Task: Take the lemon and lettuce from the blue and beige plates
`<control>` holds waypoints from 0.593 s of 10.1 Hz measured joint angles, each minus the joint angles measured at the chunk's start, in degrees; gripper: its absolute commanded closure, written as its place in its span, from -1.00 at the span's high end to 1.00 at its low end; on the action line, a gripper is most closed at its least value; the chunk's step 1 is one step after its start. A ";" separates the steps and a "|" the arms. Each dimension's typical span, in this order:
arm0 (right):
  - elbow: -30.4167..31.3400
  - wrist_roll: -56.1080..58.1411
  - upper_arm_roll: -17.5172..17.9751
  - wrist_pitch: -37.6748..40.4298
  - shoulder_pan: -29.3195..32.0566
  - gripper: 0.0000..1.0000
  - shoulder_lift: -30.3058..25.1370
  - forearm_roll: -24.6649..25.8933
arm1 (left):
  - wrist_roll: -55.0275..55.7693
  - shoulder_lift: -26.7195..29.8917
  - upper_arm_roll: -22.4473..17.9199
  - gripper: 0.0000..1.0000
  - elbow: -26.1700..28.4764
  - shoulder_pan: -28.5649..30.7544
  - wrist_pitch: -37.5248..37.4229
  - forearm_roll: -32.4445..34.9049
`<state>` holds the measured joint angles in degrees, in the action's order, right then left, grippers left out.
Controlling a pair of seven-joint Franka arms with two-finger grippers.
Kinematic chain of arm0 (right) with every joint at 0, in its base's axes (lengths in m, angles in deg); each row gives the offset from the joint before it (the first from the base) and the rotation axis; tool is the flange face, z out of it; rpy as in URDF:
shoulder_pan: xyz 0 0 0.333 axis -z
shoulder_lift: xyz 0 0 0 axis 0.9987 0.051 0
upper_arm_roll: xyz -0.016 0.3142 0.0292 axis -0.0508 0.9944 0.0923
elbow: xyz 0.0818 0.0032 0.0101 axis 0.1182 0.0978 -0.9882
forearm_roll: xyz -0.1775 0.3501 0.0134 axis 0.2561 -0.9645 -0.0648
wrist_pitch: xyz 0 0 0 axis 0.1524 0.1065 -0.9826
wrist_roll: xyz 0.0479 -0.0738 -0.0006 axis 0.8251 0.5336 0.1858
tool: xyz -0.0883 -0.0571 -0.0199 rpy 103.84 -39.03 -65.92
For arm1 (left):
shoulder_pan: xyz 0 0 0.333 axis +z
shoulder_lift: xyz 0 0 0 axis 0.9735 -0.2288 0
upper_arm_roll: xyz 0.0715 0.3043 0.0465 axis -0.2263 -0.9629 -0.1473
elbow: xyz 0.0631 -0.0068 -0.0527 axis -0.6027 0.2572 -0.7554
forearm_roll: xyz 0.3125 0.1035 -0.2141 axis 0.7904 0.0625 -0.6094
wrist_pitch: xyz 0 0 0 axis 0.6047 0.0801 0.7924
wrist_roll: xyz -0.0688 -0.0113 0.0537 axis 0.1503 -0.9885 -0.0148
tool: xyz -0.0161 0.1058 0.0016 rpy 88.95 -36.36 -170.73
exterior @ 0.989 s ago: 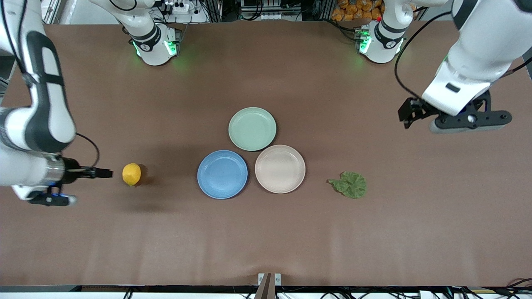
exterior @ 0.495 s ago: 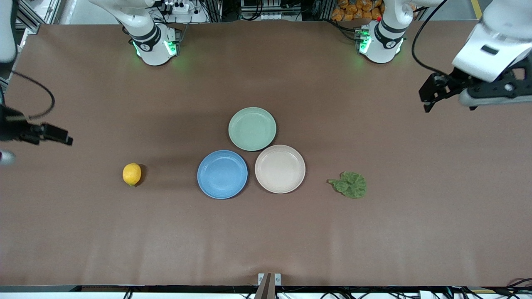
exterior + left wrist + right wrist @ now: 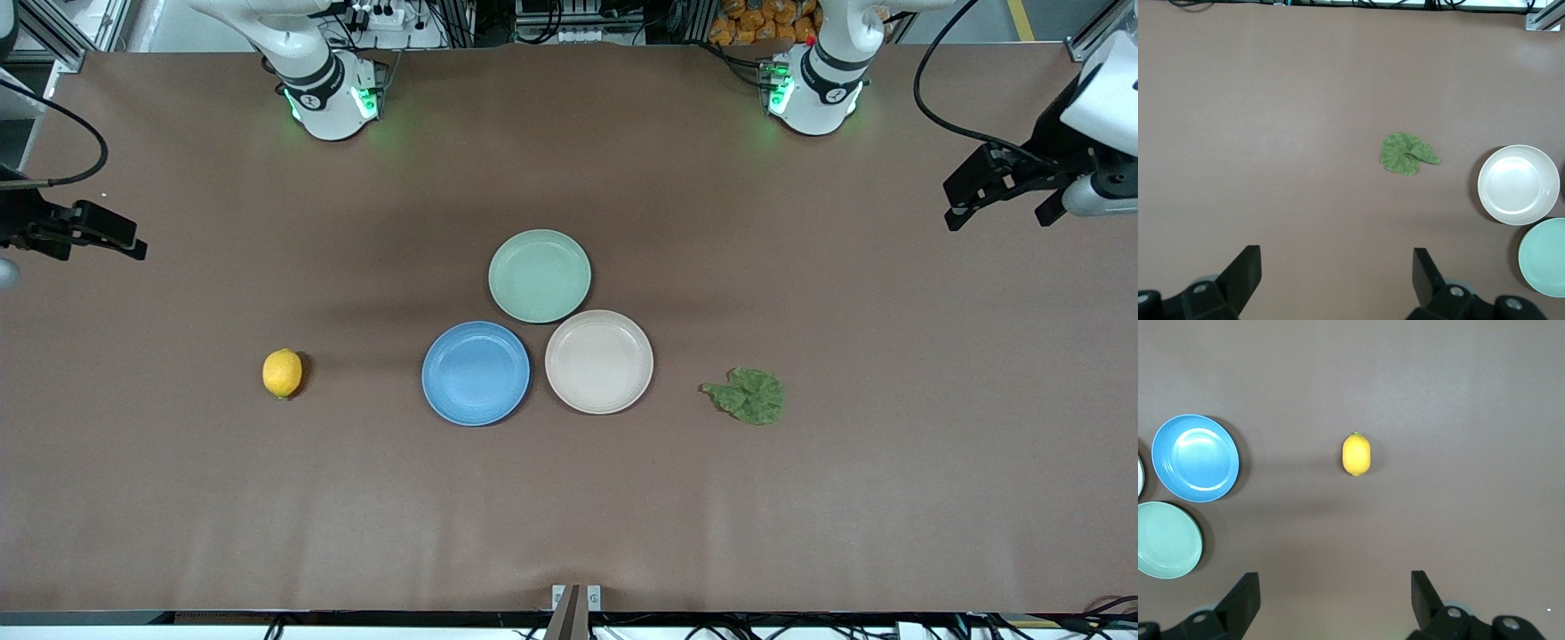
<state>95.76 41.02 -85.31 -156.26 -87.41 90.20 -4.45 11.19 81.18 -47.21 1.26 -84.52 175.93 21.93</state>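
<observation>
Here the lemon [image 3: 282,373], a small oval yellow fruit with pointed ends, is lying on the bare brown table [image 3: 569,516] toward the right arm's end, well apart from the blue plate [image 3: 476,373]. The lettuce [image 3: 747,395], a crinkled dark-green leaf, is lying flat on the table near the beige plate [image 3: 599,362], toward the left arm's end. Both plates are sitting bare and close together, with a mint-green plate [image 3: 540,276] just beside them. The right gripper [image 3: 98,236] is hanging over its end of the table with fingers spread wide, holding nothing; the left gripper [image 3: 982,191] is hanging likewise over its own end.
</observation>
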 measured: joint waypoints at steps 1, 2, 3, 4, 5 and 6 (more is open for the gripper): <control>0.46 0.00 -0.02 0.00 -0.13 1.00 0.01 0.01 | -0.03 -0.17 2.09 1.00 0.25 2.22 0.00 -0.01; 0.80 0.01 -0.02 0.00 -0.21 1.00 0.01 0.01 | -0.03 -0.28 3.24 1.00 0.75 3.28 0.00 -0.02; 0.97 0.01 -0.02 0.00 -0.28 1.00 0.01 0.01 | -0.03 -0.38 3.55 1.00 1.11 3.45 0.00 -0.03; 0.98 0.01 -0.02 0.00 -0.30 1.00 0.00 0.02 | -0.03 -0.42 3.59 1.00 1.28 3.45 0.00 -0.03; 0.98 0.01 -0.02 0.00 -0.33 1.00 0.00 0.02 | -0.03 -0.43 3.59 1.00 1.30 3.46 0.00 -0.03; 0.99 0.01 -0.02 0.01 -0.34 1.00 0.00 0.02 | -0.03 -0.49 3.63 1.00 1.32 3.46 0.00 -0.03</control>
<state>96.74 41.02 -85.33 -156.26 -87.75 90.20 -4.43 11.16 80.69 -43.58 2.58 -81.06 175.92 21.91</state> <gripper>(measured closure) 0.000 0.000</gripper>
